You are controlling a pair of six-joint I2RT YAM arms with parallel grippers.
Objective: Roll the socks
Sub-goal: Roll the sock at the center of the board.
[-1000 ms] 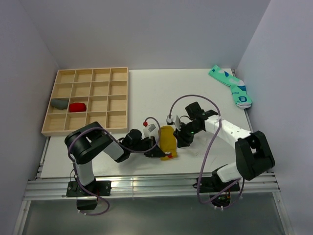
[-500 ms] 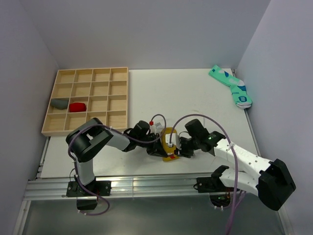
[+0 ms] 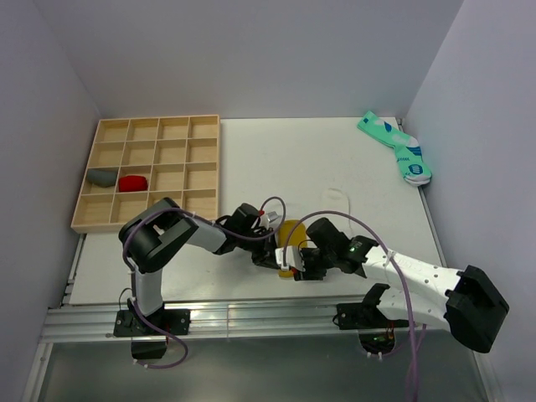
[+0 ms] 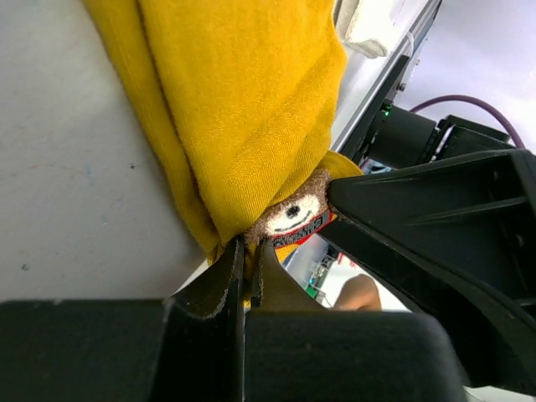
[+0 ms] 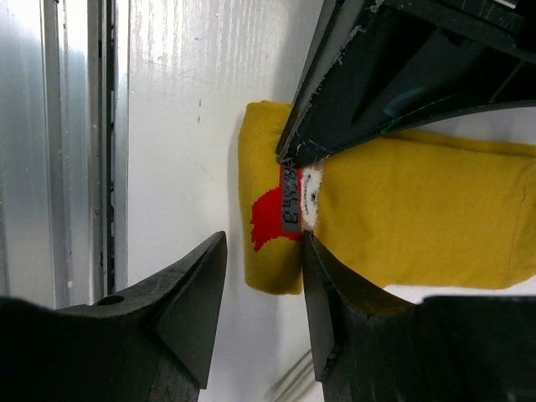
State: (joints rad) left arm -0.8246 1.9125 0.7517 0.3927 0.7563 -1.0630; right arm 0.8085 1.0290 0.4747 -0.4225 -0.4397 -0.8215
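The mustard-yellow sock point(image 3: 291, 237) lies near the table's front edge, its end with the red-and-white mark point(image 5: 270, 219) folded over. My left gripper point(image 3: 273, 256) is shut on the sock's folded edge point(image 4: 244, 248), next to the mark. My right gripper point(image 3: 303, 266) is open. Its fingers point(image 5: 191, 295) straddle the sock's marked end point(image 5: 266, 266), and the right-hand finger touches the fabric. The rest of the sock point(image 5: 419, 209) stretches away to the right in the right wrist view. The white sock point(image 3: 334, 196) lies flat farther back, apart from both grippers.
A wooden compartment tray point(image 3: 151, 134) stands at the back left with a grey bundle point(image 3: 103, 177) and a red bundle point(image 3: 132, 182) in it. Teal patterned socks point(image 3: 398, 149) lie at the back right. The metal rail point(image 5: 75, 151) runs along the table's front edge, close to the sock.
My right arm has turned and moved a little nearer the table's front edge. The left gripper has stayed nearly in place. The white sock now shows.
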